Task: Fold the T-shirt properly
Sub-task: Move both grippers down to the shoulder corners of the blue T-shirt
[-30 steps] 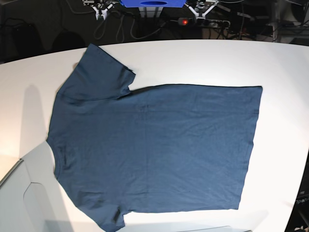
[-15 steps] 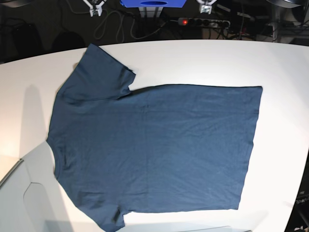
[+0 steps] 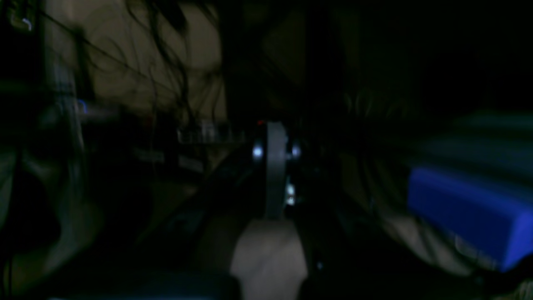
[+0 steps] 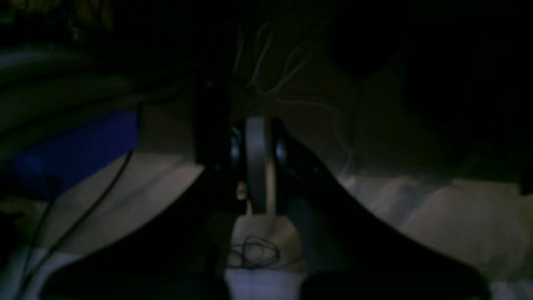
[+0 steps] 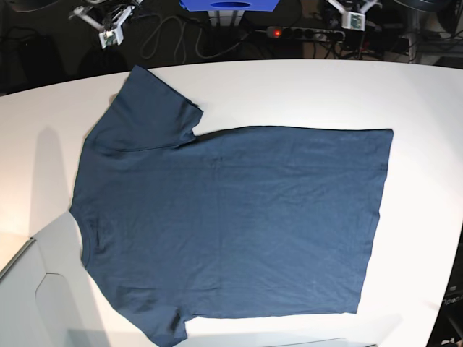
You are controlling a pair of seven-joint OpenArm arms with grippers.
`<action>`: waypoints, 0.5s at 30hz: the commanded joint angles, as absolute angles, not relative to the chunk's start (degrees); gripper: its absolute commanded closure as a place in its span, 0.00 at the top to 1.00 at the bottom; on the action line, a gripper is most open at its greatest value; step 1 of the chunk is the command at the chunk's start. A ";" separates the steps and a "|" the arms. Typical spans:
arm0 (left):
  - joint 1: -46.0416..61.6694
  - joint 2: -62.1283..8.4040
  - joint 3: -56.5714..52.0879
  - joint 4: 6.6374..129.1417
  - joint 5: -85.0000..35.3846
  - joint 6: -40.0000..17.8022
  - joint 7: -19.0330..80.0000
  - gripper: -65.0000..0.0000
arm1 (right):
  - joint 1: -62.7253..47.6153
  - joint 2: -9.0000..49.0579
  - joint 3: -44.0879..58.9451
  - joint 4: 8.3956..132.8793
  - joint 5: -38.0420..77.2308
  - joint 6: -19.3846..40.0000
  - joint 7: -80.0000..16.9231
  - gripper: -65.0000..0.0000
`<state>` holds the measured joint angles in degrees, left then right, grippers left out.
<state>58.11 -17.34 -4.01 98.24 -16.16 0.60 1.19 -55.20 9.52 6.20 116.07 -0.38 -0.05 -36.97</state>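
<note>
Both grippers, left (image 5: pixel 352 19) and right (image 5: pixel 108 32), have spread outward, jaws together and empty, while the T-shirt (image 5: pixel 231 217) lies flat and unfolded on the table (image 5: pixel 419 94); first grasp should take a sleeve edge cleanly.

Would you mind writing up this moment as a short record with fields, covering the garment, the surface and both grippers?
garment: T-shirt, dark navy, spread flat, not yet folded
orientation: collar toward the base view's left, hem toward its right
surface: white table
left gripper: shut, empty, raised beyond the table's far edge
right gripper: shut, empty, raised beyond the far edge
contact with garment: none
background: blue box and power strip behind the table
</note>
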 commanded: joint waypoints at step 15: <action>60.18 -15.60 -14.90 115.56 -17.80 0.13 5.23 0.09 | -47.08 14.11 7.08 121.89 -0.04 4.44 -43.21 0.06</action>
<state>59.94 -15.59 -14.79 114.26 -17.67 0.23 7.25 -46.78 13.91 6.90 120.81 0.05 3.49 -44.77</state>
